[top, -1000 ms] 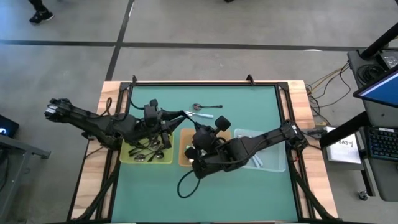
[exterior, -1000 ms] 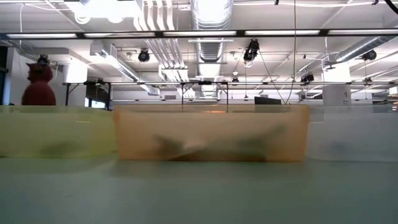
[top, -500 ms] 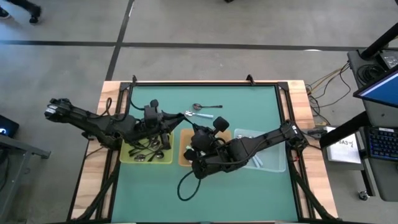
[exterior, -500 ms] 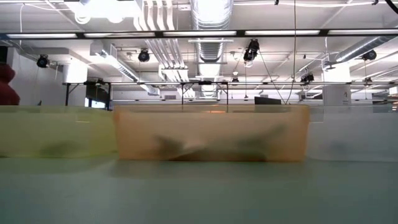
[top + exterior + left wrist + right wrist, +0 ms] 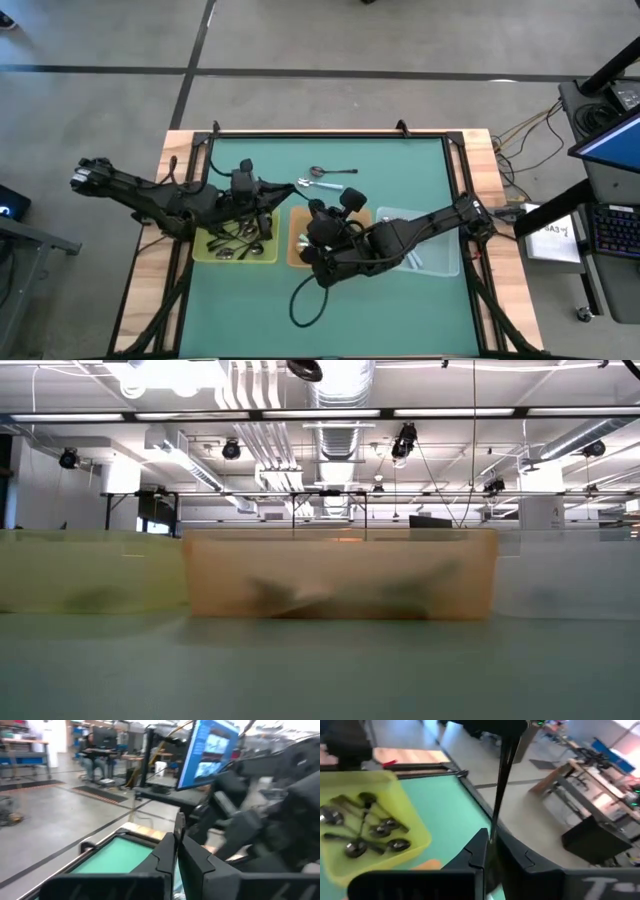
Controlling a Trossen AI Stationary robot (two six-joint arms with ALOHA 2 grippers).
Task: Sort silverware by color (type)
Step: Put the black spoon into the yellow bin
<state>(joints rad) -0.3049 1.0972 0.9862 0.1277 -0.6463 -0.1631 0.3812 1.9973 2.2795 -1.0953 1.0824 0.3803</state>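
**Silverware and tools at the tray row.** One slender dark-handled spoon (image 5: pixel 502 775) was held above the middle of the tabletop (image 5: pixel 400 160), over the gap between the yellow tray (image 5: pixel 204 256) and the orange tray (image 5: pixel 296 262).

The right tool (image 5: pixel 490 837) had its two fingers drawn together on one end of this spoon. The handle ran from there to the left tool (image 5: pixel 177 837). That tool's fingers were pressed together too, with a thin sliver of the spoon standing up between their tips. Which end was the bowl could not be told.

Black-handled spoons (image 5: pixel 370 827) lay in a loose heap in the yellow tray, the tray nearest the tabletop's left edge. Dark shapes showed through the wall of the orange tray in the low view, too blurred to name. Pale-handled pieces (image 5: pixel 415 262) lay in the clear tray (image 5: pixel 447 266), the tray nearest the right edge, partly under the right arm.

Two more pieces lay bare on the green surface between the tray row and the far edge, near its midpoint. They were one dark-handled loose spoon (image 5: pixel 330 172) and, just beside it on the tray side, one pale loose fork (image 5: pixel 322 186).

The left arm reached in over the left edge and across the yellow tray. The right arm reached in from the right edge and across the clear and orange trays.
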